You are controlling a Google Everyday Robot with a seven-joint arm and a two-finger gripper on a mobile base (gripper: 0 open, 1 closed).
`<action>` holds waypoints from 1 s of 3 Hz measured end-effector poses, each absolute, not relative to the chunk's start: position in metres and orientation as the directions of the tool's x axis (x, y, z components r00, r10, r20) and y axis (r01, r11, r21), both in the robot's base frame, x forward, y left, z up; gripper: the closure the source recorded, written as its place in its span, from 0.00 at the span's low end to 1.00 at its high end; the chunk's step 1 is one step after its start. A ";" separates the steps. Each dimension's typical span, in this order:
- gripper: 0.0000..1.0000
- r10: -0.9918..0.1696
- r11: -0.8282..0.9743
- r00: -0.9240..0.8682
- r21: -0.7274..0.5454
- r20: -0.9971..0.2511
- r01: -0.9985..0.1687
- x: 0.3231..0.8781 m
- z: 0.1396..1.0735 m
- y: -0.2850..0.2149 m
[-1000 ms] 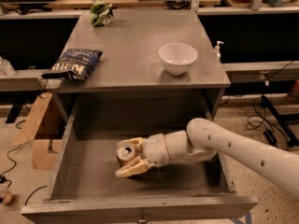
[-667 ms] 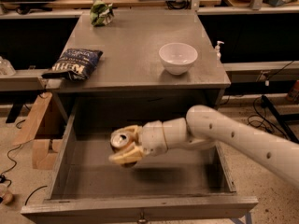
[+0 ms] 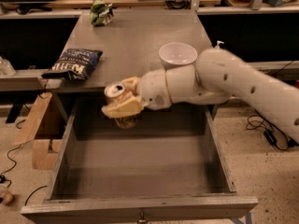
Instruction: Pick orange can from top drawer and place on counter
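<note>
My gripper [image 3: 122,101] is shut on the orange can [image 3: 115,95], whose silver top faces up and to the left. It holds the can in the air above the back of the open top drawer [image 3: 140,171], level with the front edge of the counter [image 3: 135,45]. The tan fingers [image 3: 122,109] wrap the can's body, so most of its label is hidden. The drawer's grey floor is bare below it. The white arm reaches in from the right.
A white bowl [image 3: 177,55] stands on the counter near its front right. A dark blue chip bag [image 3: 74,64] lies at the counter's left edge. A green crumpled bag [image 3: 101,13] sits at the back. An open cardboard box stands at the drawer's left.
The gripper has lifted the can from the drawer floor up and toward the counter's front edge. The drawer is now bare.
</note>
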State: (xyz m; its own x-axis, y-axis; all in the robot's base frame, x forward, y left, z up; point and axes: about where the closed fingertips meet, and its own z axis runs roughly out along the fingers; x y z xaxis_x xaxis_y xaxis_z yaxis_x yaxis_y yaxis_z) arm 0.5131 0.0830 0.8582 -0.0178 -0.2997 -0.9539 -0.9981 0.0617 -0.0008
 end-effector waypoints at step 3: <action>1.00 -0.207 0.407 -0.031 -0.057 -0.978 -0.912 0.663 1.022 0.115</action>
